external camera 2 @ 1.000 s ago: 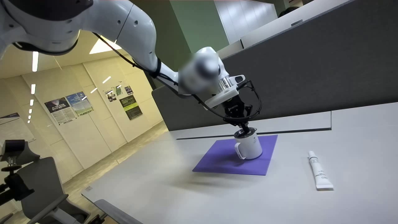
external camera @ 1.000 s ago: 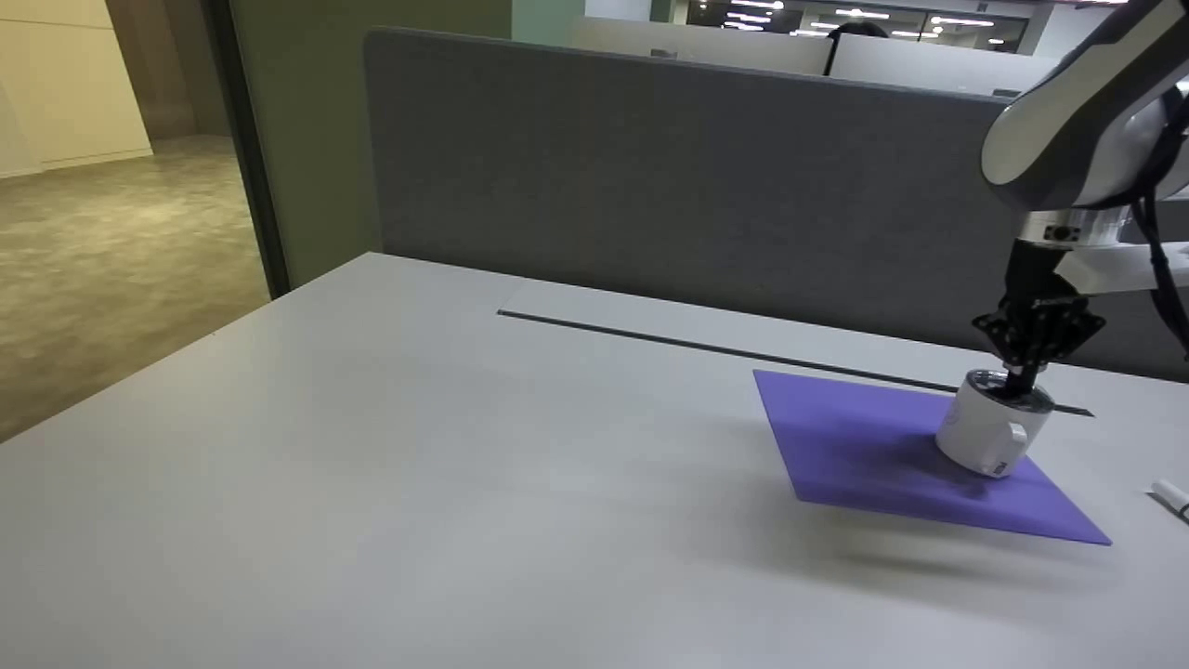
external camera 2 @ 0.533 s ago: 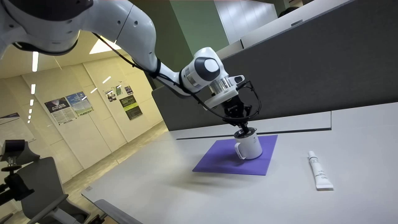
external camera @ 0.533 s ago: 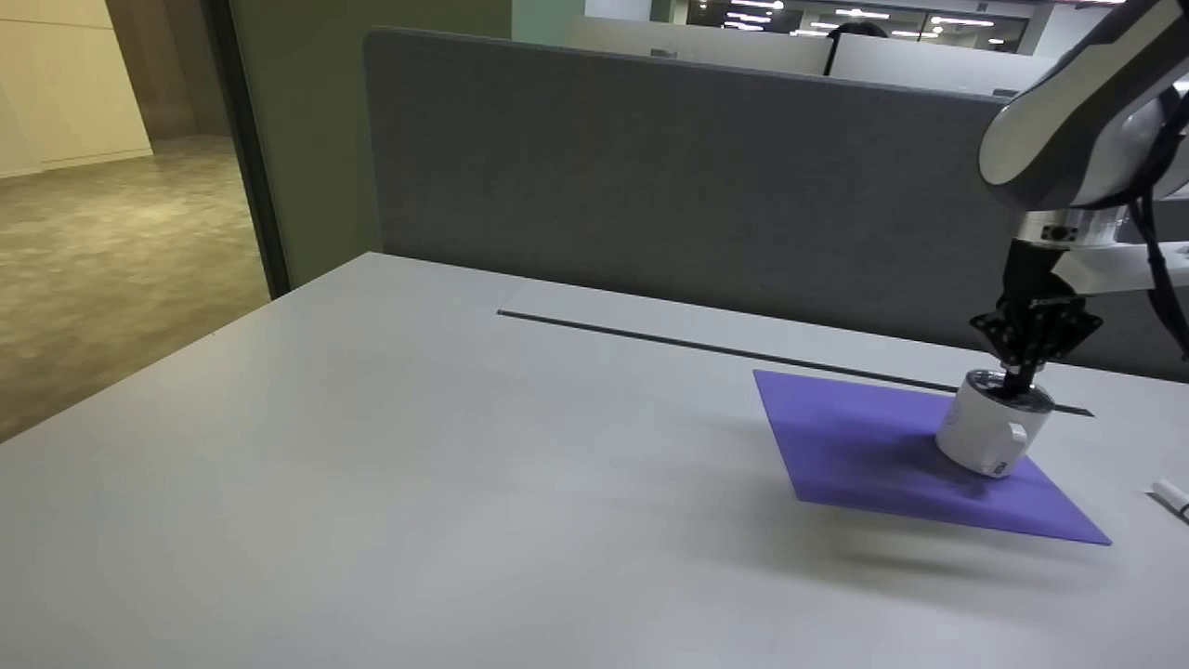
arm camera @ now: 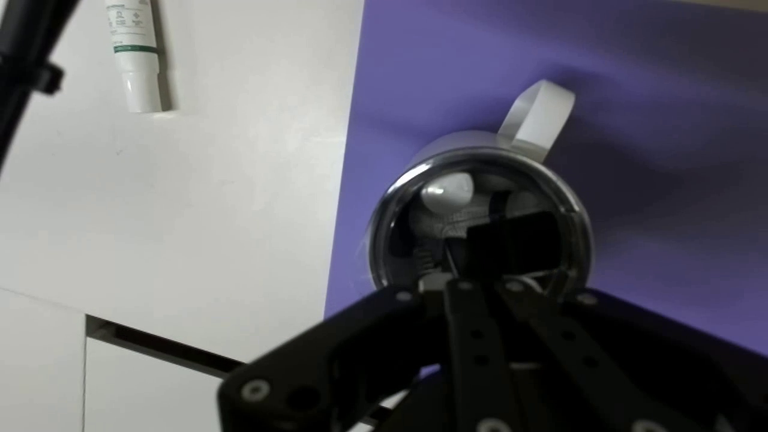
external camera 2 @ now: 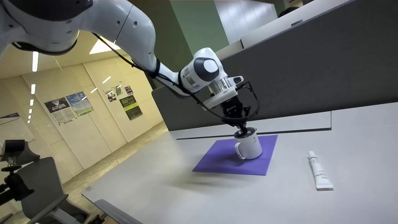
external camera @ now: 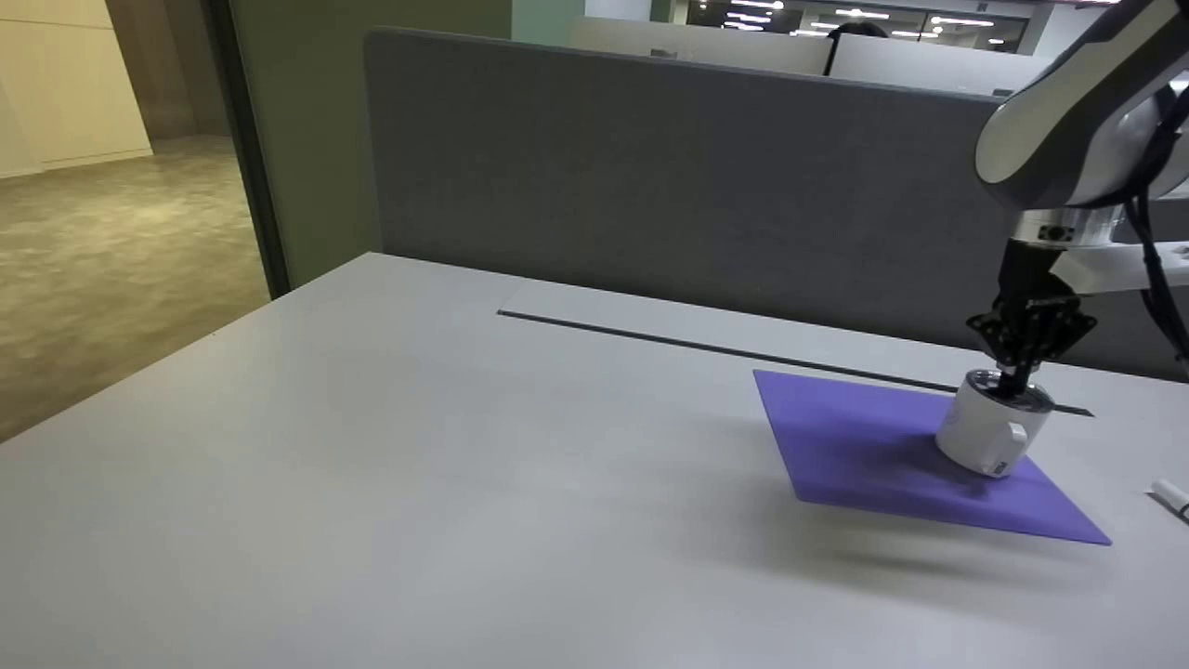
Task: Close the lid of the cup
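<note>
Our claw [external camera: 1011, 388], drawn narrow with nothing visibly held, has edged toward nine o'clock in an exterior view, down at the lid [arm camera: 459, 216]. The cup [external camera: 985, 432] stays put on the mat [external camera: 855, 446], handle [arm camera: 547, 116] at one o'clock in the wrist view. We judge this a closing push; whether it's finished, we cannot tell.

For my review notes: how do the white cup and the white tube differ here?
Pose: the white cup stands upright, while the white tube lies on its side.
Place: the cup is on the purple sheet; the tube is on the pale tabletop, off that sheet.
Shape: the cup is round and wide with a handle; the tube is slim, with a cap and a flat end.
Shared: both are mainly white.
</note>
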`<state>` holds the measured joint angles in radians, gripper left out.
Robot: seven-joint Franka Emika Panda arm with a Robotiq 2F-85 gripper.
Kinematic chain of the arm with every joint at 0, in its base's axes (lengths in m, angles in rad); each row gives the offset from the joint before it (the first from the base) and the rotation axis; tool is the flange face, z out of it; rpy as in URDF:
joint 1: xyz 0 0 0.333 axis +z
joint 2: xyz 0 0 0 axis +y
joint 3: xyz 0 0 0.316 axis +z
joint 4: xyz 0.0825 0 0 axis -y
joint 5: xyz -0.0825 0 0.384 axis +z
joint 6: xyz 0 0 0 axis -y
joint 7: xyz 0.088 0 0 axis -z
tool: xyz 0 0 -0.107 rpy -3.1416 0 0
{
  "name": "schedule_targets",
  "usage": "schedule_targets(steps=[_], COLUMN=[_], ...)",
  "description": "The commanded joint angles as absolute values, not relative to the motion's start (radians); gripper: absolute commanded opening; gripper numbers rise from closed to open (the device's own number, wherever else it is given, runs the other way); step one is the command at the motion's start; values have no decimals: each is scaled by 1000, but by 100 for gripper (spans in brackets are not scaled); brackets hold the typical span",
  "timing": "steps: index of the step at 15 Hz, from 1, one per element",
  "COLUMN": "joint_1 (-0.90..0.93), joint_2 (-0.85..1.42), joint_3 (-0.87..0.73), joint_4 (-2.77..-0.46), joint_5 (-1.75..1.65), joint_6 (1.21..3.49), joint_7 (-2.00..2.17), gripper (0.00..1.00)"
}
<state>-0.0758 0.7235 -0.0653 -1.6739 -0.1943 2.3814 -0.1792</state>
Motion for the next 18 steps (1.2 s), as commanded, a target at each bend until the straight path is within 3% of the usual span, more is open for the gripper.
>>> schedule_targets(steps=[1,10,16,17,18], joint_1=[-87,-98,-138,-144,-145], joint_2=[718,670,557,541,529], joint_3=[-38,-49,-34,-31,-32], joint_4=[-1702,-1693,-1677,-1676,-1673], joint_5=[-171,-165,-121,-111,-106], joint_6=[2386,2333,2179,2155,2134], joint_7=[-203,-221,-298,-314,-319], gripper=[0,0,0,25,26])
